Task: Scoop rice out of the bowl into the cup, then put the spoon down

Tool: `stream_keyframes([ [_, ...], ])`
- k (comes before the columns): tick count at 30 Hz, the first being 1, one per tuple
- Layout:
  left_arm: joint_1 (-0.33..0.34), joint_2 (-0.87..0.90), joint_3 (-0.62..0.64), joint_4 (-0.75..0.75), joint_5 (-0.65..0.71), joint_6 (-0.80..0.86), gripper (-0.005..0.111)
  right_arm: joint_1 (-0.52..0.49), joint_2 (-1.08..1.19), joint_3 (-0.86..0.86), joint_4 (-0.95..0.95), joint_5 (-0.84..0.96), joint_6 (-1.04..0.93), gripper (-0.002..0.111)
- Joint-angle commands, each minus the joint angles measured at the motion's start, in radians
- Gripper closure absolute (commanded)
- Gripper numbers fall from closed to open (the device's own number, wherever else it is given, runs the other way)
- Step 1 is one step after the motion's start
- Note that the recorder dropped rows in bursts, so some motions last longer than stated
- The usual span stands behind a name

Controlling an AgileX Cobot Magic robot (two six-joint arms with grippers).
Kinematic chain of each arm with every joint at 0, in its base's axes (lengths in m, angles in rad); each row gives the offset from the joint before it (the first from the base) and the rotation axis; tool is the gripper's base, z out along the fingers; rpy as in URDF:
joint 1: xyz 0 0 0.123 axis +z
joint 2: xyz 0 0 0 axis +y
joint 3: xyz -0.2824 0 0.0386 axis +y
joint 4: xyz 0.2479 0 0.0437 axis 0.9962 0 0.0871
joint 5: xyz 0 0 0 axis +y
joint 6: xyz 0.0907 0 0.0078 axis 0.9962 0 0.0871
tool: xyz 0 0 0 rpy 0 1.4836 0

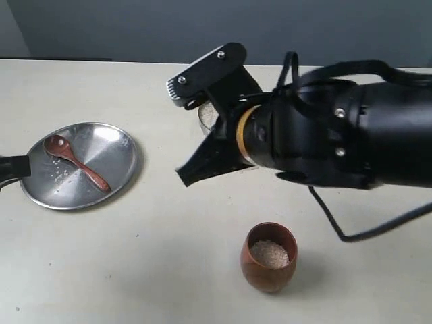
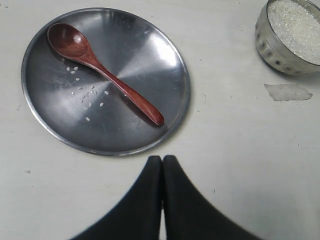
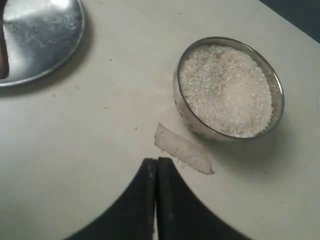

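Seemingly done: the dark reddish-brown wooden spoon point(image 2: 100, 70) rests on the flat steel plate point(image 2: 150, 65) beyond the left fingers point(image 2: 152, 172), pressed together, empty; right fingers point(image 3: 148, 170) likewise, near the shiny steel bowl point(image 3: 187, 117). The reddish wooden cup point(image 1: 268, 273) holds white rice point(image 1: 270, 253).

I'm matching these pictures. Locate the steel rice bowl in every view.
Exterior view: bowl mostly hidden behind the right arm, right of the steel plate.
Left wrist view: cut by the frame edge, beside the tape scrap.
Right wrist view: whole, beside the same scrap.
Shared landmark: that plate, in all three.
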Motion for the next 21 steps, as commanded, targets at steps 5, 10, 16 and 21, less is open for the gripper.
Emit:
stream_keyframes([
  [5,-0.006,0.003,-0.004,0.003,-0.001,0.003,0.106,-0.003,-0.203,0.212,-0.104,0.011,0.114,0.108],
  [10,-0.006,0.003,-0.004,0.003,-0.001,0.003,0.106,-0.003,-0.326,0.322,-0.123,0.011,0.137,0.108],
  [16,-0.006,0.003,-0.004,0.003,-0.001,0.003,0.106,-0.003,-0.468,0.401,-0.142,0.017,0.162,0.108],
  [21,-0.006,0.003,-0.004,0.003,-0.001,0.003,0.106,-0.003,-0.576,0.43,-0.111,0.034,0.164,0.108],
])
